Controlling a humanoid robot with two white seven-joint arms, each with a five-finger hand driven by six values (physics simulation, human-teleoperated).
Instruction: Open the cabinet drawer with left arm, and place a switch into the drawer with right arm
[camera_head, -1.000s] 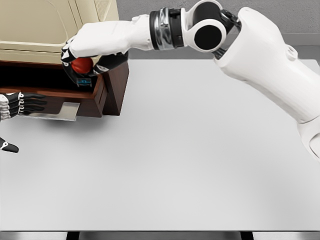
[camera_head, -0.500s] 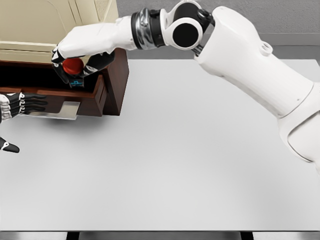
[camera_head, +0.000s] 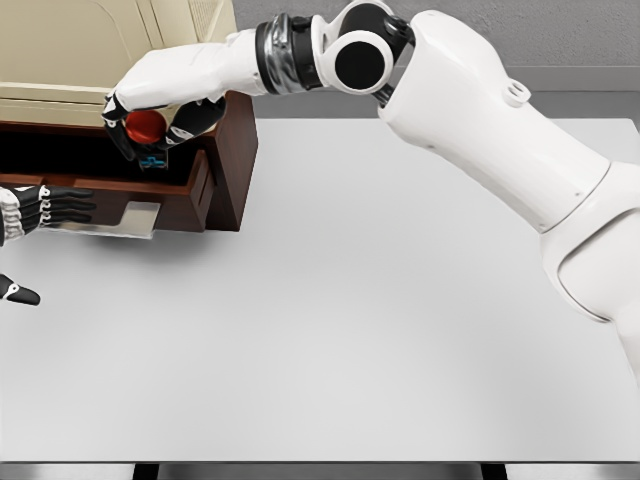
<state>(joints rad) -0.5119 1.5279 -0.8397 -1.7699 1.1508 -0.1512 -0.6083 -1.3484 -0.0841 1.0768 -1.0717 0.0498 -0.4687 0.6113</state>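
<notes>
The cream cabinet (camera_head: 80, 50) stands at the table's far left, and its dark brown drawer (camera_head: 170, 195) is pulled out. My right hand (camera_head: 150, 135) hangs over the drawer's open cavity, shut on the switch (camera_head: 147, 123), which has a red button on a dark base with a blue mark. At the left edge my left hand (camera_head: 45, 208) lies with its fingers stretched out against the drawer's silvery handle (camera_head: 128, 220). Its thumb is held apart, lower down.
The white table (camera_head: 400, 300) spreads to the right and front of the cabinet. My right arm (camera_head: 450, 110) spans the back of the table from the right side to the cabinet. A grey wall stands behind.
My right hand has carried the switch a little to the left and further over the open drawer. The left hand and the drawer have not moved.
</notes>
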